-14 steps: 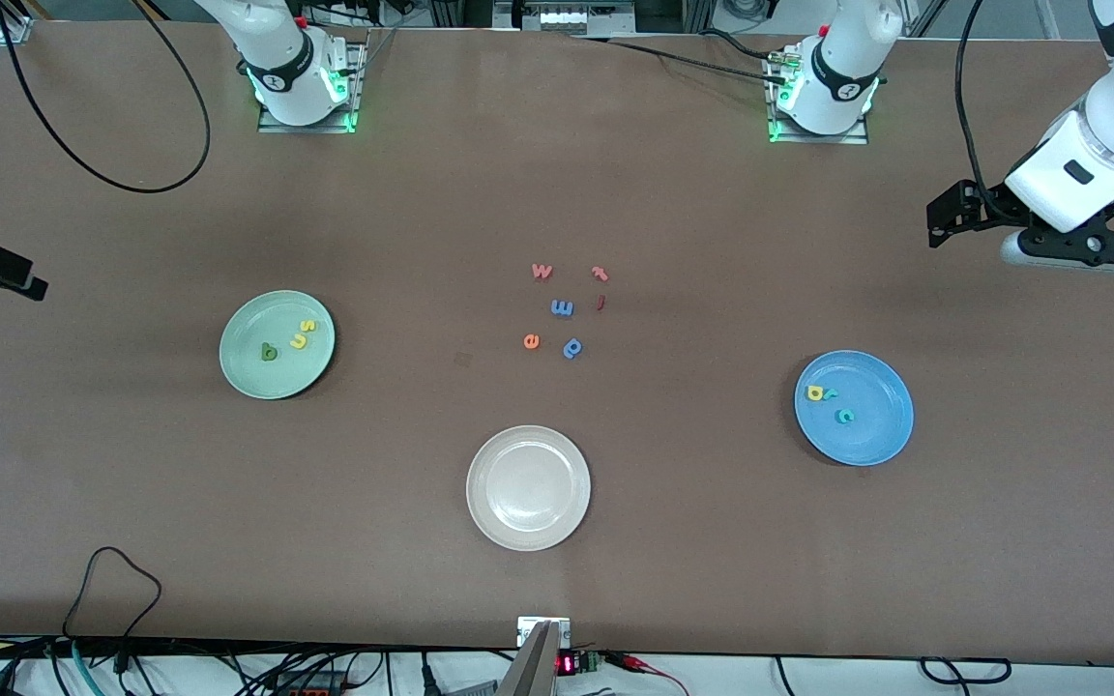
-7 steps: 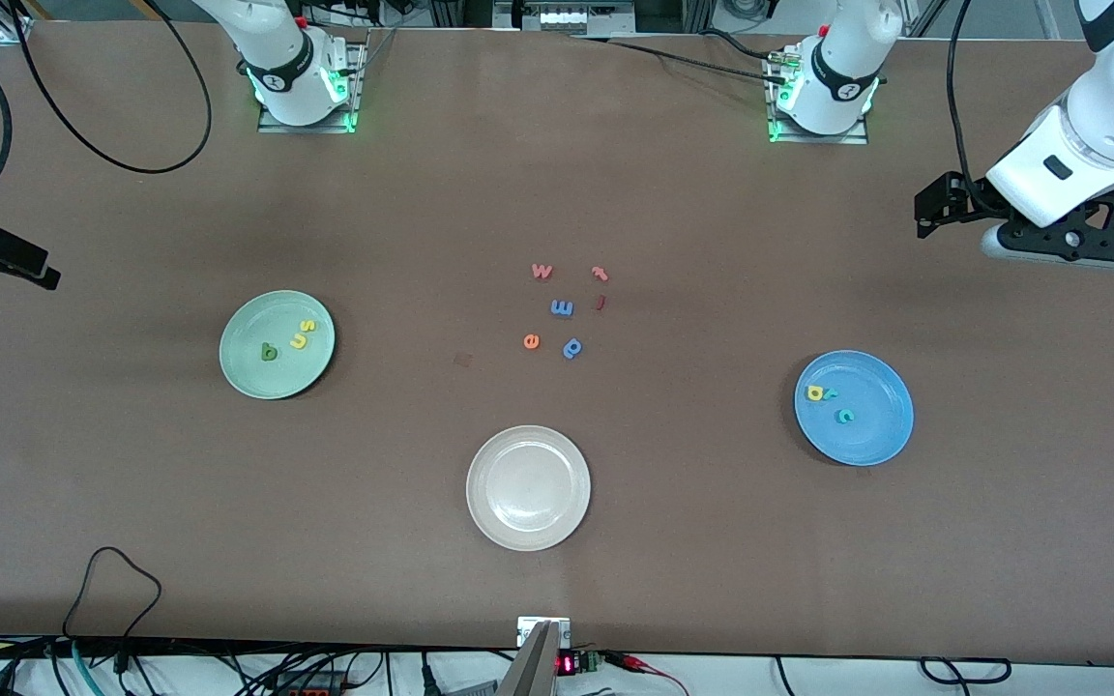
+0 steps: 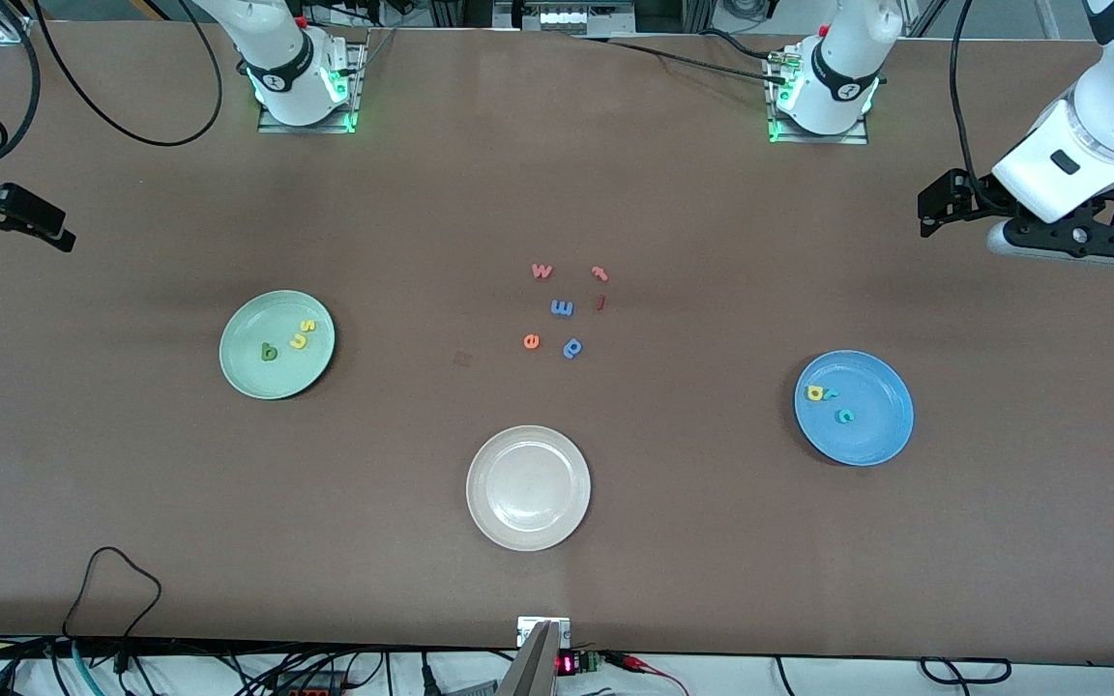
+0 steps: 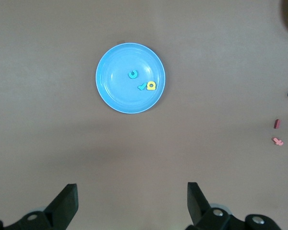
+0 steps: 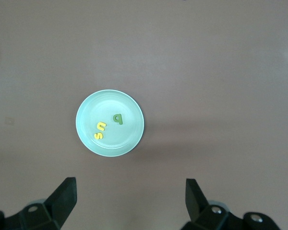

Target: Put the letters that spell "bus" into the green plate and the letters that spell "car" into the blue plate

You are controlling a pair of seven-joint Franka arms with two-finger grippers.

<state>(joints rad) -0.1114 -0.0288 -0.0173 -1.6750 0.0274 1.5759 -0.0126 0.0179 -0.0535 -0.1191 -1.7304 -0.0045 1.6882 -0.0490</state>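
Note:
The green plate [image 3: 252, 324] holds a dark green b [image 3: 269, 352], a yellow u [image 3: 298, 340] and a yellow s [image 3: 307, 326]; the right wrist view shows that plate [image 5: 120, 139] too. On the blue plate [image 3: 876, 435] lie a yellow a [image 3: 815, 392], a teal r [image 3: 831, 393] and a teal c [image 3: 844, 416]. My left gripper [image 4: 131, 191] hangs open and empty, high over bare table toward the left arm's end, away from the blue plate [image 4: 115, 91]. My right gripper [image 5: 130, 188] is open and empty over the table's edge at the right arm's end.
A white plate [image 3: 504, 517] sits near the front edge at mid-table. Loose letters lie in the middle: a pink w [image 3: 542, 271], a red t [image 3: 600, 274], a blue m [image 3: 562, 307], an orange e [image 3: 532, 340] and a blue p [image 3: 572, 347].
The right gripper has drifted toward the bases' side of the table. The left gripper has shifted slightly the same way. No letter or plate has moved.

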